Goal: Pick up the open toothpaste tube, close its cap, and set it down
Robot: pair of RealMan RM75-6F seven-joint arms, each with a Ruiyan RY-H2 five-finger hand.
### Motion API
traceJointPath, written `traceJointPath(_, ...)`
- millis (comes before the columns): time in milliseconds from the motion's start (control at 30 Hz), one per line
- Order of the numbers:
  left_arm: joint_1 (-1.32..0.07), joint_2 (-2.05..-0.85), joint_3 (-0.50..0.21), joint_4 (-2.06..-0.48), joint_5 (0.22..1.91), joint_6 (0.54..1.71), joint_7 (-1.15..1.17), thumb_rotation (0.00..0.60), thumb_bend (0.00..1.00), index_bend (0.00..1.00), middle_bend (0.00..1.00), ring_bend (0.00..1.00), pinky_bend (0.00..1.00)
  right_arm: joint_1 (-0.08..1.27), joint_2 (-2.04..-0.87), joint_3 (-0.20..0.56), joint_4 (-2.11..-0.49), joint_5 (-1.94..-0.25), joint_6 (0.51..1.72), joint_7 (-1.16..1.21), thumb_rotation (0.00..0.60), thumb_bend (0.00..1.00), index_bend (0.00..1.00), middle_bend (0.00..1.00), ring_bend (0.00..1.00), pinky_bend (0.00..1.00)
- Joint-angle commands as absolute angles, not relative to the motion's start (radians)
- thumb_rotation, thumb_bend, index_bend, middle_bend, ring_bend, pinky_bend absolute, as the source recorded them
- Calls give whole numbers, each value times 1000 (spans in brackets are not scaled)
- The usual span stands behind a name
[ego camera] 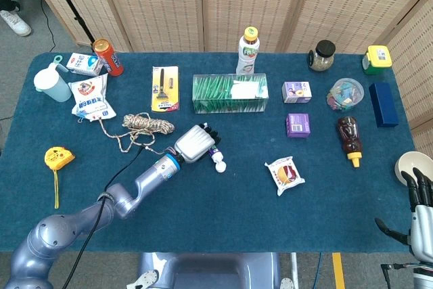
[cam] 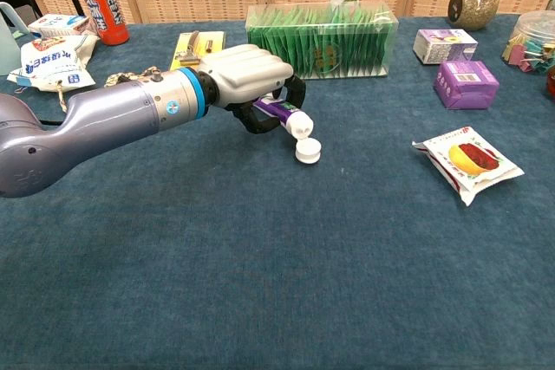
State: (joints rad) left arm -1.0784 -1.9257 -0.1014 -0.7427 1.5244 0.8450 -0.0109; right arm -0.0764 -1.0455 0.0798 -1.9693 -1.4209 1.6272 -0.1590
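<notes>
Head view: left hand (ego camera: 195, 144) sits mid-bench (ego camera: 223, 214), fingers curled over the toothpaste tube (ego camera: 215, 154), gripping it. Tube's white open end and flip cap (ego camera: 220, 168) stick out toward lower right of the hand, cap hanging open. Coiled rope (ego camera: 147, 125) lies just left of the hand; green packet box (ego camera: 230, 93) is behind it. Snack packet (ego camera: 285, 174) lies to the right, well apart. Right hand (ego camera: 421, 209) shows at the lower right edge, off the bench, fingers spread, holding nothing.

Chest view: left hand (cam: 249, 75) wraps the purple toothpaste tube (cam: 279, 112) from above, thumb under it. Tube is tilted, nozzle end pointing right and down; the white cap (cam: 307, 152) is still open, touching or just above the bench (cam: 286, 275), cannot tell which. Green packet box (cam: 323, 39) is right behind the hand. Snack packet (cam: 468, 159) lies right of the cap, apart. Purple box (cam: 466, 84) sits further back right. Right hand isn't seen here.
</notes>
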Motion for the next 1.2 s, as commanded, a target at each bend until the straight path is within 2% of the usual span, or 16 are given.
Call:
traceJointPath(33,-1066,-1892,-90,-778,1534,863,-20,600,462,439,422,372,408,-74,-1046,81,-1970,-1423,1625,-159,600,0,86,24,0,0)
traceJointPath(133,-1058,-1858,-82,-818,1538,865,-18,600,462,451,423,373,409,-71,-1046,82,-1970,-1425,1621,-159,600,0,86,24,0,0)
traceJointPath(300,-1026,-1642,-43,-1085,1526,818,65,600,462,451,422,369,409,-59,-1050,86,-1968,-1429,1606,-158,600,0,86,24,0,0)
traceJointPath(533,-992,-1454,-24,-1358,1444,761,261,600,462,451,415,362,409,-51,-1053,88,-1967,-1432,1596,-157,600,0,86,24,0,0)
traceJointPath(733,-971,-1358,-1,-1510,1375,738,414,600,461,451,413,358,409,-50,-1054,88,-1968,-1436,1597,-157,600,0,86,24,0,0)
traceJointPath(867,-951,-1292,43,-1608,1314,725,550,600,463,451,413,356,409,-53,-1055,87,-1967,-1438,1601,-155,600,0,86,24,0,0)
traceJointPath(1200,-959,-1241,99,-1706,1177,668,681,600,464,451,411,349,408,-50,-1059,86,-1963,-1436,1596,-151,600,0,86,24,0,0)
